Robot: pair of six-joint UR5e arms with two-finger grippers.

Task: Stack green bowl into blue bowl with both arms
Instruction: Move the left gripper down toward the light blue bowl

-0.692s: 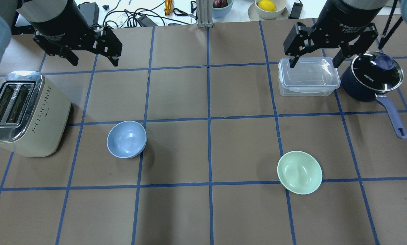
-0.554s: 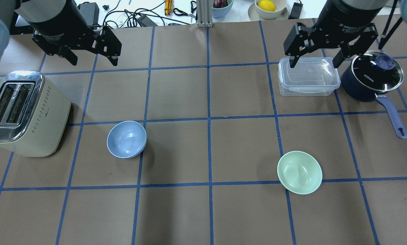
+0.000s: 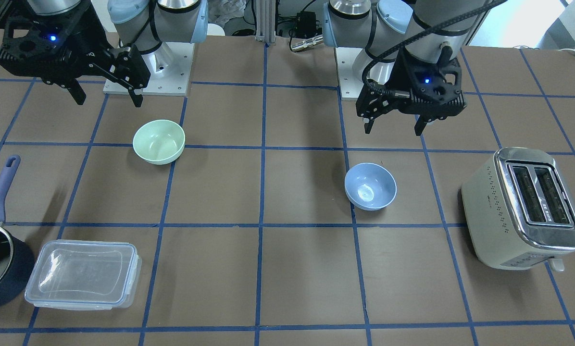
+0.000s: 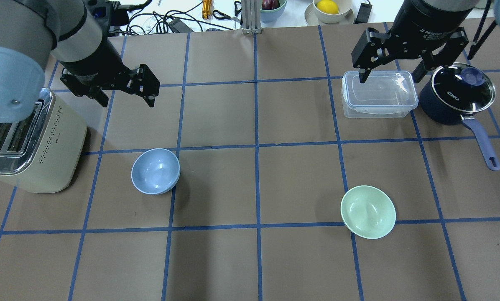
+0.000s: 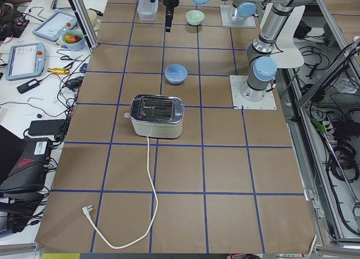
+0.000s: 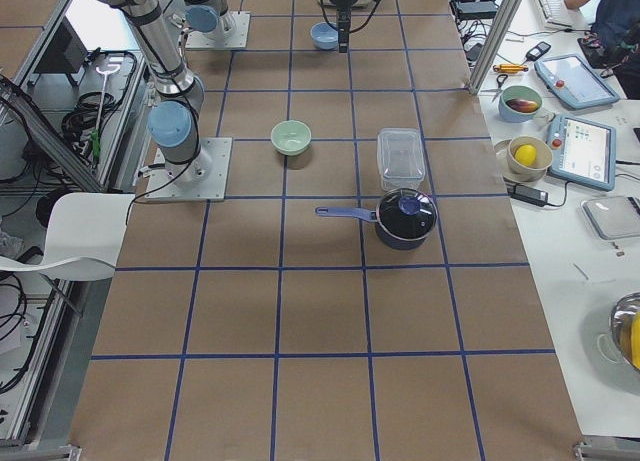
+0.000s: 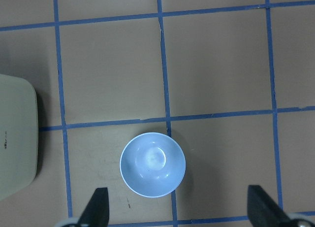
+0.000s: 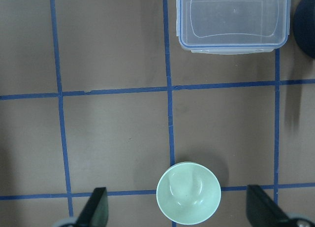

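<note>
reaching stage, to judge by the layout: green bowl (image 4: 368, 211) untouched, upright on the table (image 4: 296, 175), in the right half and toward the robot-side edge. right hand (image 4: 390, 79) well apart from it, raised off the table toward the far edge, fingers spread wide, nothing between them. from the right wrist view, bowl low in frame, between the two fingertips but well below them. next move, most likely: lower left hand toward blue bowl, right hand staying still; later, bring right hand back toward the robot-side edge and over one side of the rim, then lower with one finger inside the wall and one outside, closing only then. thin rim and curved wall, so probably quick to tip or slide if pinched off-centre.

green bowl itself: small, round, pale mint, matte, plain and empty inside, about the size of blue bowl (image 4: 155, 171).

blue bowl upright and empty too, in the left half, roughly midway between far and robot-side edges, well apart from green bowl. left hand (image 4: 128, 103) raised beyond it toward the far edge, likewise spread and empty; probable job, steadying or presenting blue bowl.

further out: toaster (image 4: 32, 142) at the left edge; clear lidded container (image 4: 379, 94) and dark saucepan (image 4: 457, 98) toward the far right corner.
</note>
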